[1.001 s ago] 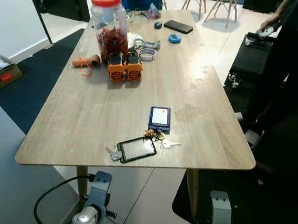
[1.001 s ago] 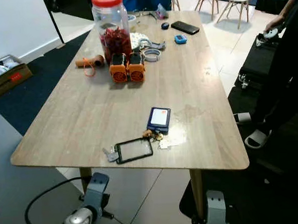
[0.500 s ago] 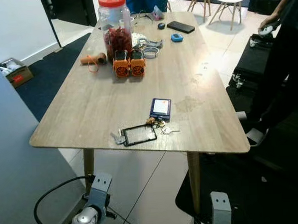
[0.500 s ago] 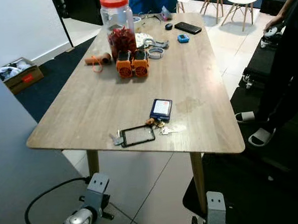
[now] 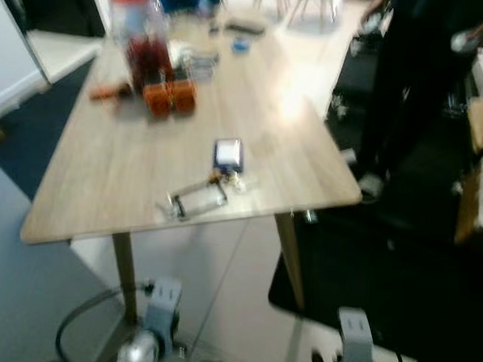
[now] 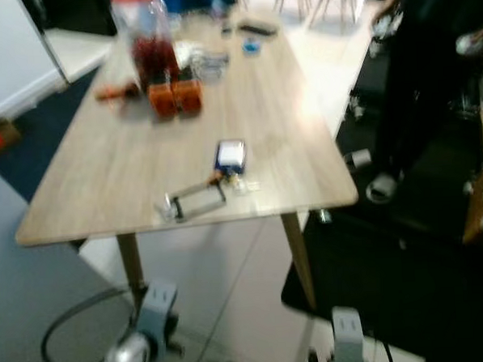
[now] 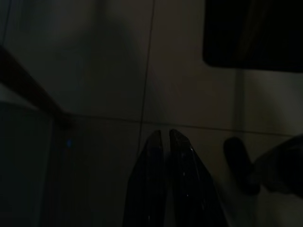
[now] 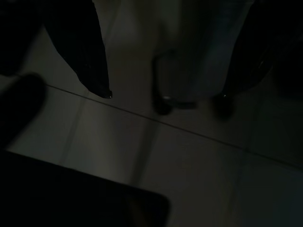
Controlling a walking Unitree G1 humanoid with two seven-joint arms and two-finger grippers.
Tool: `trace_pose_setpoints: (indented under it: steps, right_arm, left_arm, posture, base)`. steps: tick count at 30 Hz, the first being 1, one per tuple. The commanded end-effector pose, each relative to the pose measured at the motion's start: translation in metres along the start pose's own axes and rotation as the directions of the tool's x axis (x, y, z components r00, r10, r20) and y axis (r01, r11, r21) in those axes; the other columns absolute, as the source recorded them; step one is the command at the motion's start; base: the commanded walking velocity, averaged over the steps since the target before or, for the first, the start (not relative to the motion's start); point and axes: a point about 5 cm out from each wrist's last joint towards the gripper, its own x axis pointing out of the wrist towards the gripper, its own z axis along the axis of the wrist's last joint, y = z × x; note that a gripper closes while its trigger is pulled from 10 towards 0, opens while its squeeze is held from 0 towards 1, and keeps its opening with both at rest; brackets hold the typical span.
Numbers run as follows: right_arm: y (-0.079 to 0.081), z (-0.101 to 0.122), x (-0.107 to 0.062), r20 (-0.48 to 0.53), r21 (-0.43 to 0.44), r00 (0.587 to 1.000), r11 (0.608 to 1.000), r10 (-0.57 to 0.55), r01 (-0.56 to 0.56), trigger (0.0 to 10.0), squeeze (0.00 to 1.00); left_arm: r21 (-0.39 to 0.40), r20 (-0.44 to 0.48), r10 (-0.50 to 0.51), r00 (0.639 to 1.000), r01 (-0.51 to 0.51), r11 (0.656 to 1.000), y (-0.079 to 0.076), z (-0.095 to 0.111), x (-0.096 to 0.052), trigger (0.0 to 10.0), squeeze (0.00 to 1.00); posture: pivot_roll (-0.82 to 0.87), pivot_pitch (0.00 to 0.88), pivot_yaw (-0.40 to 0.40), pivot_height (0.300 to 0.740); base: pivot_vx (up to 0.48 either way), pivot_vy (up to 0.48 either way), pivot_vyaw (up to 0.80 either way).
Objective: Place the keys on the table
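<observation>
The keys [image 5: 235, 180] lay on the table [image 5: 104, 180] near its front edge; left tool [image 7: 163, 137] closed, right tool [image 8: 165, 94] spread, both empty; a bump could knock them off

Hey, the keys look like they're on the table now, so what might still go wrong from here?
1. The keys lie close to the table's near edge, beside a dark flat device; a bump against the table might knock them off.
2. A person stands close by the table's right side, so turning that way risks contact.
3. The head views are blurred, so judging obstacles such as the table leg may be unreliable.
</observation>
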Motion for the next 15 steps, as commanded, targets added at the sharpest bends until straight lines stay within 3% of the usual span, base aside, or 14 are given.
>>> trace_pose_setpoints:
  steps: [1, 5, 15]
  right_arm:
    - [0.0037, -0.0032, -0.0003, -0.012, 0.007, 1.000, 1.000, 0.005, -0.005, 10.0, 0.00]
    - [0.0042, -0.0029, -0.0002, -0.010, 0.007, 1.000, 1.000, 0.006, -0.006, 10.0, 0.00]
    - [0.0047, -0.0009, 0.0004, -0.004, 0.003, 1.000, 1.000, 0.011, -0.011, 10.0, 0.00]
  left_arm:
    - [-0.002, -0.022, 0.004, 1.000, -0.004, 1.000, 0.0011, -0.0069, -0.0024, 10.0, 0.00]
    - [-0.004, -0.018, 0.004, 1.000, -0.005, 1.000, 0.0010, -0.0064, -0.0023, 10.0, 0.00]
    - [-0.011, 0.009, 0.020, 1.000, -0.020, 1.000, 0.0012, -0.0040, -0.0024, 10.0, 0.00]
  posture:
    - [0.07, 0.041, -0.015, 0.740]
    - [0.07, 0.041, -0.017, 0.740]
    - [0.08, 0.048, -0.018, 0.740]
  base:
    - [-0.307, 0.000, 0.00]
    - [-0.285, 0.000, 0.00]
    - [0.000, 0.000, 0.00]
